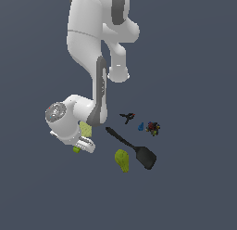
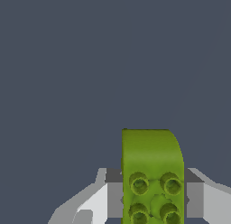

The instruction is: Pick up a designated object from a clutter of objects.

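The designated object, a small lime-green studded brick (image 2: 151, 164), fills the space between my gripper's fingers in the wrist view. The grey pads (image 2: 115, 196) press against both of its sides. In the exterior view the brick (image 1: 76, 150) peeks out beneath the white hand, at the exterior view's left of the clutter of objects. My gripper (image 1: 79, 147) is shut on the brick, low over the grey floor. Whether the brick still touches the floor cannot be told.
A pale green flat square (image 1: 85, 129) lies right beside the hand. Toward the exterior view's right lie a yellow-green lump (image 1: 122, 160), a black spatula (image 1: 134, 148), a tiny black clamp (image 1: 127, 116), a blue bit (image 1: 140, 127) and a dark multicoloured piece (image 1: 153, 128).
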